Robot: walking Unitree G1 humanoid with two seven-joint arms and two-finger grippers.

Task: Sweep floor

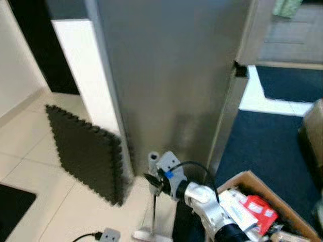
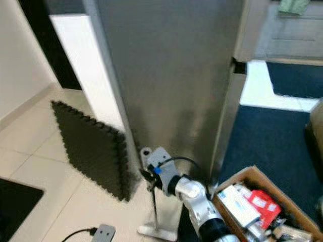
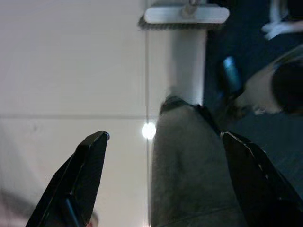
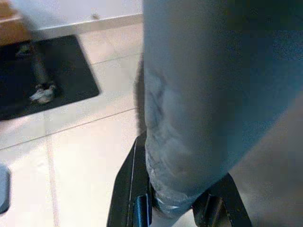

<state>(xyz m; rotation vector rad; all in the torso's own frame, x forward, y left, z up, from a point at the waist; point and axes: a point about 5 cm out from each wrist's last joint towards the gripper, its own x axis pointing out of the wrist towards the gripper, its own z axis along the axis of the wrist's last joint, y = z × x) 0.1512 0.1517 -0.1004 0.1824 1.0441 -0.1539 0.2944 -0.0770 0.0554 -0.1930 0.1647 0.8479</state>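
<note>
Standing upright on the pale tile floor (image 1: 40, 151), the broom (image 1: 153, 201) has a thin grey handle and a flat white head (image 2: 157, 231) on the tiles near the fridge's base. The right claw (image 1: 154, 177) is clenched around the handle's grey top, silver arm reaching in from lower right. The left claw (image 3: 161, 179) hangs released, black fingers (image 3: 85, 175) spread wide, pointed at the floor with the broom head ahead of it. Behind the broom stands a big stainless fridge (image 1: 171, 75). A black foam mat (image 1: 86, 151) leans against the white wall beside the fridge. A cardboard box (image 1: 262, 206) of packets sits on dark blue carpet (image 1: 267, 141) to the right. A plug and cable (image 1: 101, 235) lie on the tiles.
</note>
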